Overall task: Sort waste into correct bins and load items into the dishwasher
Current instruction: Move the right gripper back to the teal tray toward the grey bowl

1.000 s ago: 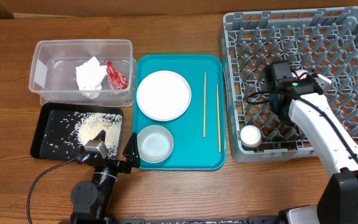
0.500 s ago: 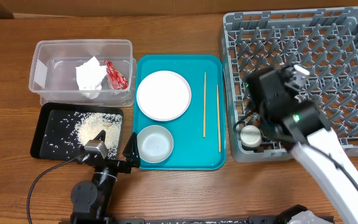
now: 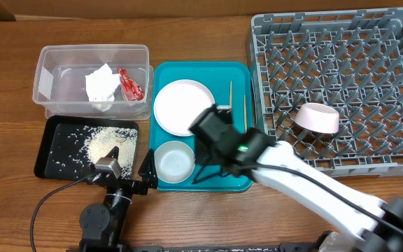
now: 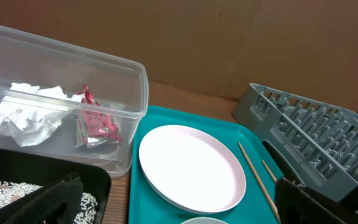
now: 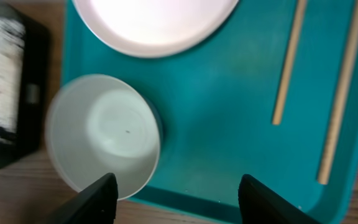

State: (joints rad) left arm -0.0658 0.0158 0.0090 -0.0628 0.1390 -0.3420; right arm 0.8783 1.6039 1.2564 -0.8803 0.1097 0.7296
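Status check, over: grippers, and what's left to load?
Left gripper open, at black tray. Right gripper open, empty, beside grey bowl. Pink bowl in rack; plate, chopsticks, grey bowl on teal tray. Nothing blocking.

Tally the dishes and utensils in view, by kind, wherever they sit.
white plate: 1
bowls: 2, the grey bowl on the teal tray and the pink bowl in the rack
chopsticks: 2
white cup: 1
Total: 6
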